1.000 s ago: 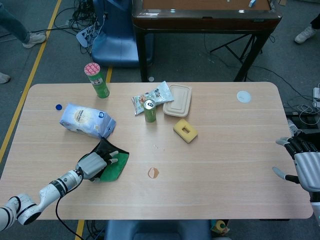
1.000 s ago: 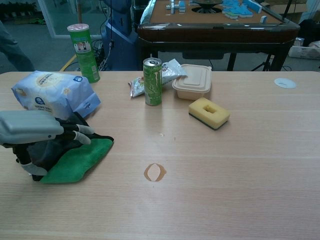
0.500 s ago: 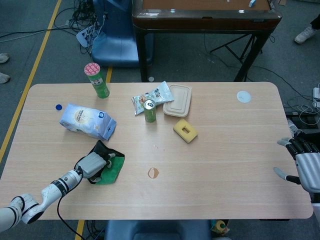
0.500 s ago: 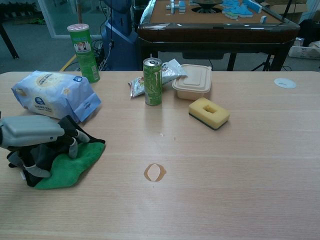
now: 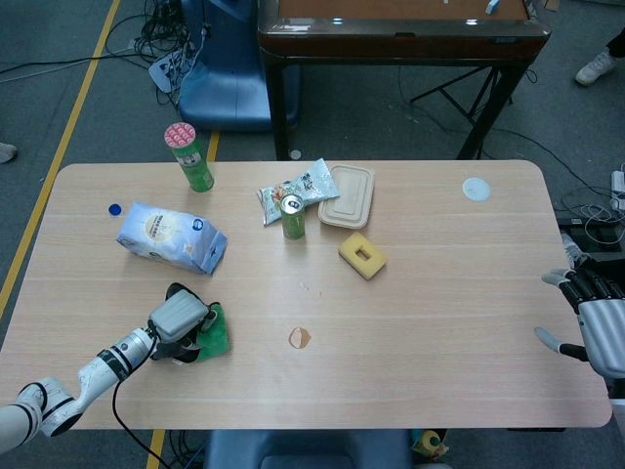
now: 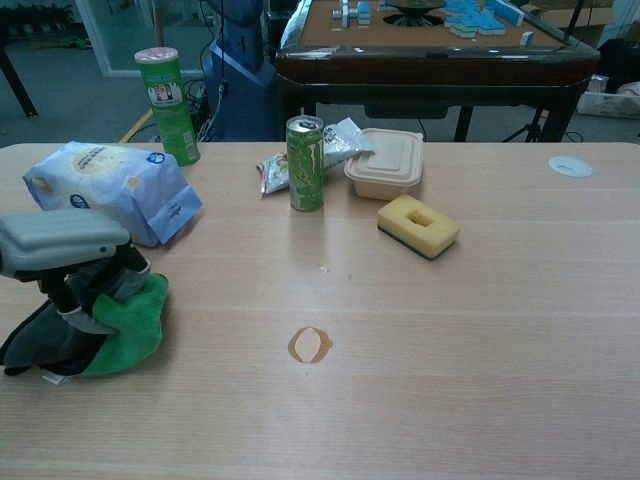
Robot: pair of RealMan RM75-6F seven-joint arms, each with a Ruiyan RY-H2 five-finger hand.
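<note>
Green cloth [image 6: 128, 322] sits bunched near the tabletop's [image 5: 439, 293] front-left edge, where I have my left hand [image 5: 179, 318] clamped on it; my right hand [image 5: 596, 318] hovers with fingers apart off the right edge.

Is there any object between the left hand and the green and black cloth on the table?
No, nothing visible stands between them. The left hand already grips the bunched green and black cloth on the light wooden table. The blue and white bag lies behind it, apart from the cloth.
</note>
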